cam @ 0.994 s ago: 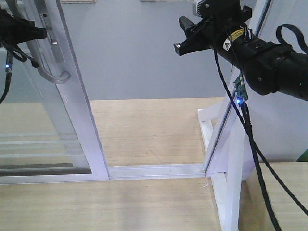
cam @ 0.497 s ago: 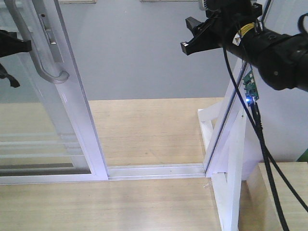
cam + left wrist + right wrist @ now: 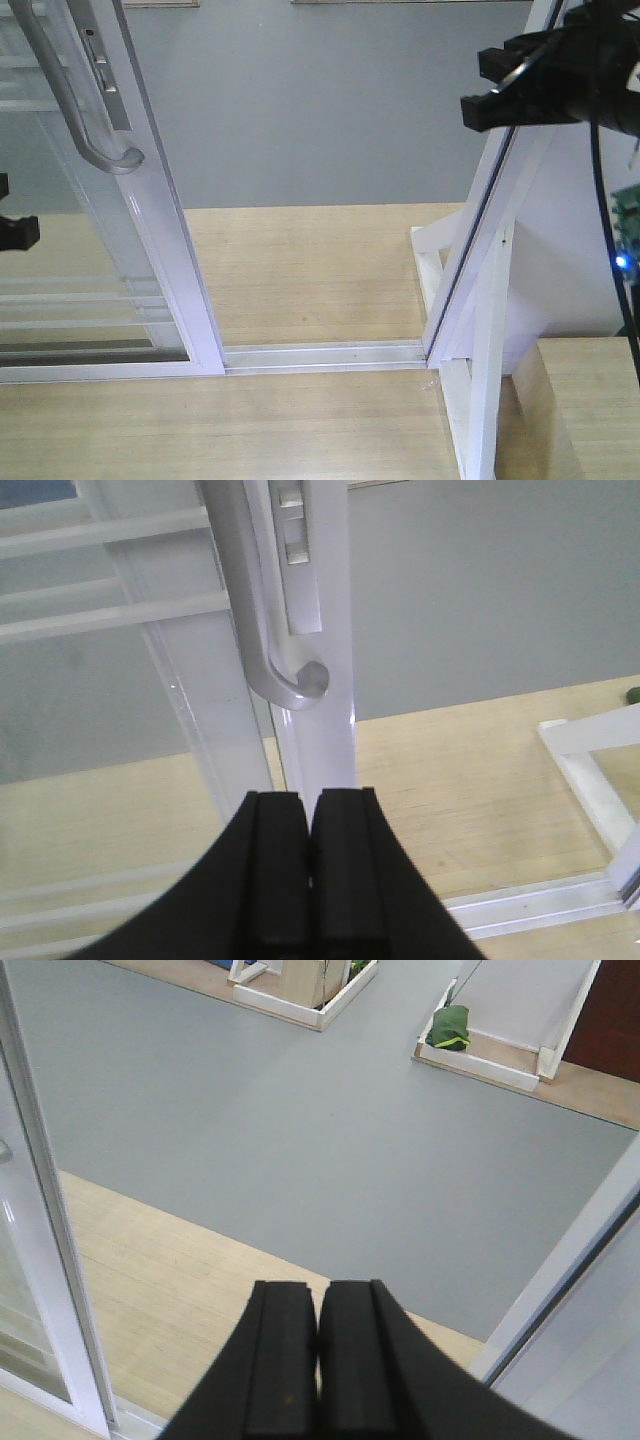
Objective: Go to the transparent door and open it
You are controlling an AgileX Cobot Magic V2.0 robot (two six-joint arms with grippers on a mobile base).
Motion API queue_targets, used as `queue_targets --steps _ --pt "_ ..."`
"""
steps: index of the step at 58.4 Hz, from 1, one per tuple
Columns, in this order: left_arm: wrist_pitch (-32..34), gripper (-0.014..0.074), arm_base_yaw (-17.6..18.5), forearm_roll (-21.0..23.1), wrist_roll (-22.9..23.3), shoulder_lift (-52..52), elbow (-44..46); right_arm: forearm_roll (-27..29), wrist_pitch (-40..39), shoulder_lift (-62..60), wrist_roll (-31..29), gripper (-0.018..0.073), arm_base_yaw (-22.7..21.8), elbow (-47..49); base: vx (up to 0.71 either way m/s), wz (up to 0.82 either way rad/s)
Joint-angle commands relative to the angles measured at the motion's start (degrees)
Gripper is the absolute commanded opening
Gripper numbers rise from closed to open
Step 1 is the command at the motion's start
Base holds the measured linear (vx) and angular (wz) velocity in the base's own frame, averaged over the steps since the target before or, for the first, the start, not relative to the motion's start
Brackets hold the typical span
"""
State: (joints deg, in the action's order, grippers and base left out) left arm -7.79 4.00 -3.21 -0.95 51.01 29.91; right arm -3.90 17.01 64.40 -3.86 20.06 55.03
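White-framed, the one tall transparent door [image 3: 130,250] of barred glass stood at the left of the front view, slid aside from a gap over the wooden floor [image 3: 310,270]. It carried one curved grey pull handle [image 3: 275,630] beside one lock plate [image 3: 295,555]. Two black end effectors showed: left end effector [image 3: 308,880] and right end effector [image 3: 317,1370], each with fingers pressed together, gripping nothing.

Transparent door [image 3: 150,250]: top and 9 o'clock side cut by frame edge. Pull handle [image 3: 75,110]: upper end out of view. Left pincer [image 3: 12,228]: only sliver at 9 o'clock edge. Right pincer [image 3: 500,95]: arm cropped at 3 o'clock.
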Motion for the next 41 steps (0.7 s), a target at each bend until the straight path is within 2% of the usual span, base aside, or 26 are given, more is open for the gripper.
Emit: queue_targets --steps 1,4,6,24,31,41 --pt "3.3 -0.001 0.75 4.43 0.49 -6.01 -1.45 0.01 -7.19 -7.22 0.23 0.0029 -0.06 -4.49 0.0 0.0" --pt "2.07 -0.0009 0.75 7.18 0.25 -9.27 -2.84 0.08 -8.51 -11.29 0.36 -0.0015 -0.06 -8.57 0.0 0.0" --pt "0.88 -0.0009 0.75 8.02 -0.02 -11.14 -3.61 0.08 -9.0 -13.88 0.67 -0.0013 -0.06 -11.02 0.0 0.0" --pt "-12.68 -0.0008 0.75 8.58 -2.84 -27.95 -8.36 0.03 -9.25 -37.83 2.35 -0.0006 -0.13 -31.7 0.0 0.0" --pt "-13.55 -0.0008 0.75 11.11 -3.11 -33.16 -8.79 -0.03 -10.33 -43.62 2.35 -0.0006 -0.13 -37.0 0.0 0.0" --pt "-12.77 -0.0007 0.75 11.73 -3.17 -35.32 -8.79 -0.03 -14.59 -45.67 1.94 -0.0006 -0.13 -39.51 0.0 0.0"
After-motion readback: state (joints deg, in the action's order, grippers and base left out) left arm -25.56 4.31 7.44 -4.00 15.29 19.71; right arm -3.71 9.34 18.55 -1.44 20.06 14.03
